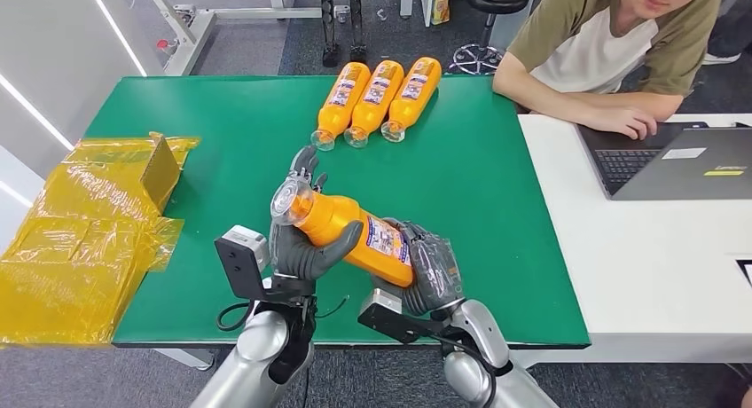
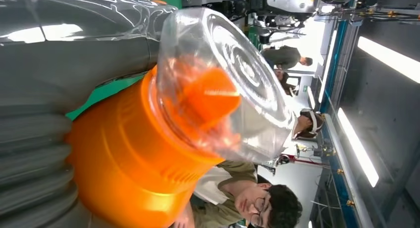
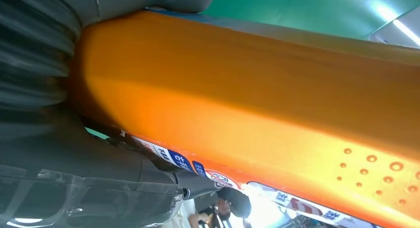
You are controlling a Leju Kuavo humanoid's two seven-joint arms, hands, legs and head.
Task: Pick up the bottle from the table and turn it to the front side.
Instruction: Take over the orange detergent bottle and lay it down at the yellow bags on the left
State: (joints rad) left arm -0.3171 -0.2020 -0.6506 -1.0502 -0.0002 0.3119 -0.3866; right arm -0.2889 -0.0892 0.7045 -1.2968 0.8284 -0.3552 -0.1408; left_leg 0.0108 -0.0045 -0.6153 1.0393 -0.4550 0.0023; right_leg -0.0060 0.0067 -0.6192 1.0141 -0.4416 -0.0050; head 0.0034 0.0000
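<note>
Both hands hold 1 bottle (image 1: 350, 231) above green tabletop (image 1: 222, 151): left hand (image 1: 306, 248) grips neck end, right hand (image 1: 430, 266) grips base. 3 bottles (image 1: 377, 98) lie side by side at far edge.

Plastics, rubbery greys and matt cloth-like green.
Held orange plastic bottle (image 1: 350, 231): smooth, semi-gloss body, small raised dots near one end, a glossy printed label, and a clear glossy plastic cap (image 2: 233, 84) over an orange nozzle. Left hand (image 1: 306, 248) and right hand (image 1: 430, 266): dark grey, matt, rubbery-looking with ribbed covers, partly wrapped in shiny clear film. Green table (image 1: 222, 160) surface: matt, even. Three orange plastic bottles lying in a row (image 1: 377, 98): same sheen. Cardboard covered in crinkled yellow translucent tape: glossy, wrinkled. White table (image 1: 638, 248): smooth, matt. Arms: brushed silver metal.
</note>
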